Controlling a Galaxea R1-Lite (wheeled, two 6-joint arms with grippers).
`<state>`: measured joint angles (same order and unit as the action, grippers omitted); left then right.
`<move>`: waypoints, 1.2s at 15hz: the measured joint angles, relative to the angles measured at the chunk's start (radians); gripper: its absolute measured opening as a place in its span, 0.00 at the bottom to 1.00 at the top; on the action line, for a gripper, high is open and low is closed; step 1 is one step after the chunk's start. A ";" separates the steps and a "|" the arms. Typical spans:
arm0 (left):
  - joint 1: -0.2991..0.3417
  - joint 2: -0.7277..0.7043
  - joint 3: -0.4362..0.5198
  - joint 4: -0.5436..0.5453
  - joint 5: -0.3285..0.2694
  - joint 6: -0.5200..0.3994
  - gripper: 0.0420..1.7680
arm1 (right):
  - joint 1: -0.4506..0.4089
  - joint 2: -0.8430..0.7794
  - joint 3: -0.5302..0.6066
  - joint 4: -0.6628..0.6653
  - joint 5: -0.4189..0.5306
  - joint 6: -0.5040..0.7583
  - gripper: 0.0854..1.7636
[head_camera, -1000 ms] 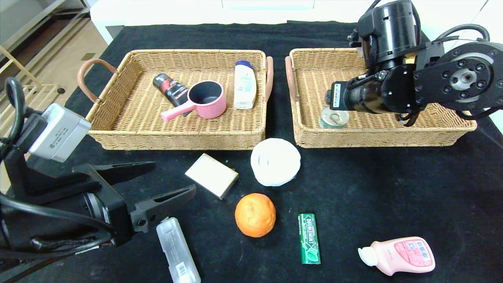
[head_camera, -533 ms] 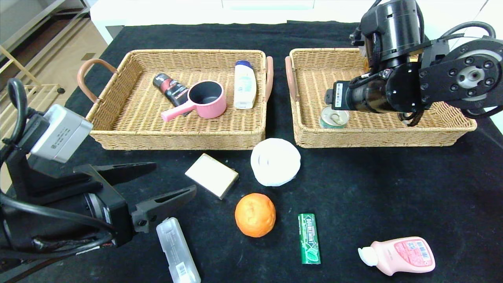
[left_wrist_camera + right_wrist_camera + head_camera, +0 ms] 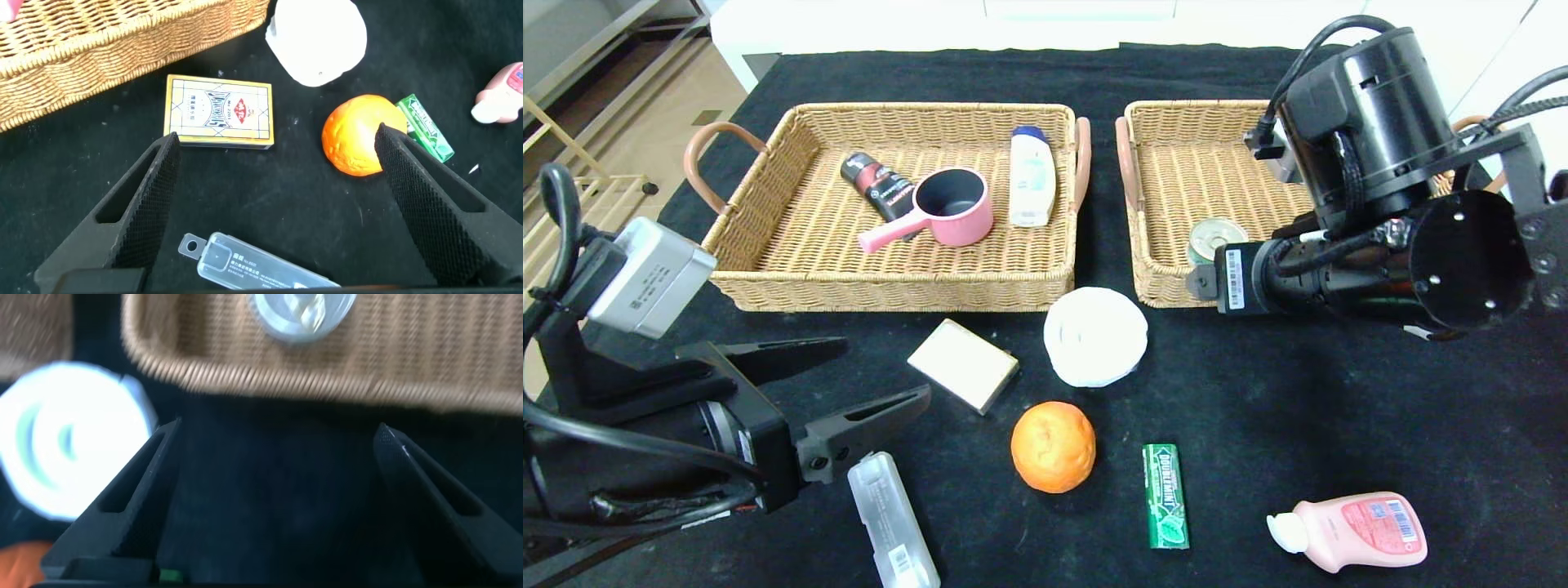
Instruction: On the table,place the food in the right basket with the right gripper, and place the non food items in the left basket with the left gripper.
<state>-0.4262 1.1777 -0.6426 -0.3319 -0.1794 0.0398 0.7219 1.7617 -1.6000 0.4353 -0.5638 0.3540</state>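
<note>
The tin (image 3: 1215,239) stands in the right basket (image 3: 1168,131), near its front left corner. The orange (image 3: 1053,446), gum pack (image 3: 1165,495), white tub (image 3: 1095,336), beige box (image 3: 963,364), translucent case (image 3: 892,520) and pink bottle (image 3: 1352,529) lie on the black table (image 3: 1339,408). My right gripper (image 3: 278,429) is open and empty, above the cloth just in front of the right basket's front wall (image 3: 327,376); its arm (image 3: 1372,269) hides the fingers in the head view. My left gripper (image 3: 886,369) is open and empty at the near left, above the case (image 3: 245,265).
The left basket (image 3: 768,188) holds a pink saucepan (image 3: 947,210), a black tube (image 3: 878,186) and a white bottle (image 3: 1032,175). The table's left edge drops off beside the left basket's handle (image 3: 704,155).
My right arm has pulled back from over the right basket toward the near side, past its front wall; the tin stays in the basket. The left arm has not moved.
</note>
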 joint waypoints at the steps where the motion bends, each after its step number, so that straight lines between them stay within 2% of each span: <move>1: 0.000 0.001 0.000 0.000 0.000 0.000 0.97 | 0.033 -0.021 0.048 0.000 0.000 0.033 0.95; 6: 0.004 0.000 -0.001 0.000 0.000 0.000 0.97 | 0.159 -0.062 0.216 -0.001 0.000 0.140 0.96; 12: 0.004 0.001 -0.001 0.000 0.001 0.001 0.97 | 0.247 -0.036 0.259 0.005 0.001 0.186 0.96; 18: 0.015 -0.004 -0.004 0.000 0.001 0.011 0.97 | 0.271 0.045 0.266 0.007 0.004 0.247 0.96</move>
<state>-0.4113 1.1734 -0.6466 -0.3323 -0.1783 0.0513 0.9930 1.8064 -1.3336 0.4421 -0.5600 0.6009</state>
